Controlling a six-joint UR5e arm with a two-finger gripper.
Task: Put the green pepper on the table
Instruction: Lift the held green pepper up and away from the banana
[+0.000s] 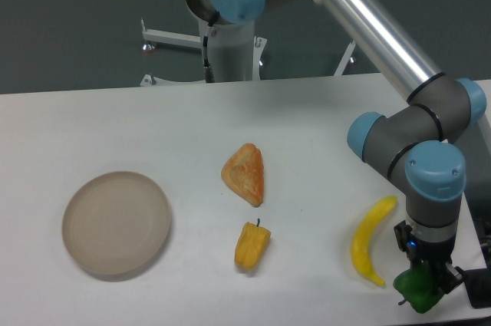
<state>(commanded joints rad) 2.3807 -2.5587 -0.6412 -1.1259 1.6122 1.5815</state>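
The green pepper (416, 289) is a small glossy dark-green lump at the front right of the white table (307, 119), close to its front edge. My gripper (422, 280) points down at a slant over it, and the pepper sits between the fingers. The jaws look closed around the pepper; I cannot tell whether it touches the table. The fingertips are mostly hidden by the pepper and the wrist.
A yellow banana (370, 241) lies just left of the gripper. A yellow-orange pepper (251, 245) and an orange pastry-like wedge (245, 174) are in the middle. A round beige plate (116, 222) sits at the left. The table's right edge is near the gripper.
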